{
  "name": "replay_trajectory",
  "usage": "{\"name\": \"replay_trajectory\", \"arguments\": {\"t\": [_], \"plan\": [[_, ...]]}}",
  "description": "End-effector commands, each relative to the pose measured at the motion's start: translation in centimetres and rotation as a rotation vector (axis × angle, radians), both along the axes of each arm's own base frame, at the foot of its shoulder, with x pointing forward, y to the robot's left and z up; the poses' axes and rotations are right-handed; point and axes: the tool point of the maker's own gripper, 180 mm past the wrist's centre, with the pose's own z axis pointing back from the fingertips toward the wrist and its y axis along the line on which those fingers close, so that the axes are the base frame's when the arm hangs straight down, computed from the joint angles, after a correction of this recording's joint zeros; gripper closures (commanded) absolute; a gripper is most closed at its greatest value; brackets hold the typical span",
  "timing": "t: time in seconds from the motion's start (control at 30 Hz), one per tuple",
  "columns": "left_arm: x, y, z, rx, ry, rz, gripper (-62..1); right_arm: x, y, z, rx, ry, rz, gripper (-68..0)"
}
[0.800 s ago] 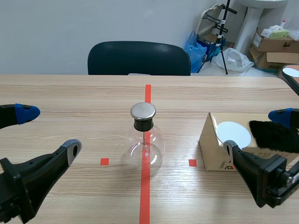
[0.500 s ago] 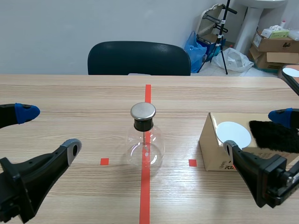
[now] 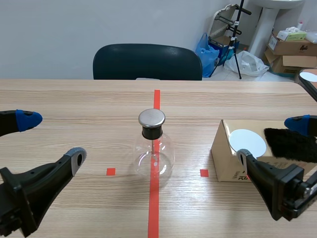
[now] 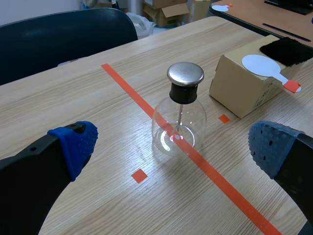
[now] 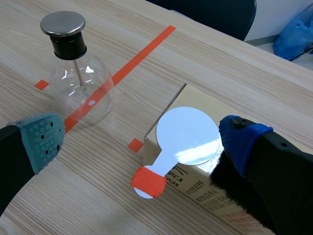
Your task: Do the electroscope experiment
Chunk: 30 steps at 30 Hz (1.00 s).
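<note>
Electroscope [image 3: 154, 156]: a clear, round-bellied glass flask closed by a black stopper and a flat, polished metal disc [image 3: 151, 117], standing on the wood-grain table [image 3: 89, 104]. It stands ahead of the left gripper [image 3: 52, 138], in line with the gap between its fingers and touched by neither. That gripper is spread wide and holds nothing.

The right gripper [image 3: 270, 140] is likewise wide apart and empty. Ahead of it, in its gap, is a cardboard box [image 3: 225, 158] bearing a flat white round paddle [image 5: 188, 136] and a black, furry cloth [image 3: 290, 144]. The cloth lies close against the blue-padded finger; contact cannot be judged.

Both wrist views show the thin rod [image 5: 79, 78] inside the flask. Both wrist views show the paddle's red-taped handle [image 5: 149, 181] overhanging the box edge, which the scene view hides behind a finger.
</note>
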Motion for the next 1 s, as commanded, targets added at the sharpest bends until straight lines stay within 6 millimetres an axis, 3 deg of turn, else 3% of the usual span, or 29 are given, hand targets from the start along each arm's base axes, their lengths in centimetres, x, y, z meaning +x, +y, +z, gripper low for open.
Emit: {"name": "replay_trajectory", "arguments": {"t": [0.0, 0.2, 0.67, 0.97], "plan": [[0.0, -0.3, 1.0, -0.027, -0.025, -0.002, -62.3, 0.4, 0.0, 1.0, 0.001, -0.039, 0.005, -67.9], [0.0, -0.3, 1.0, -0.027, -0.025, -0.002, -62.3, 0.0, -0.5, 0.6, -0.035, -0.028, 0.005, -67.9], [0.0, -0.4, 1.0, -0.027, -0.026, -0.002, -62.3, -3.7, -3.6, -2.5, -0.279, 0.073, 0.024, -67.9], [0.0, -0.4, 1.0, -0.027, -0.026, -0.002, -62.3, -4.7, -4.0, -2.3, -0.359, 0.019, 0.056, -67.9]]}}
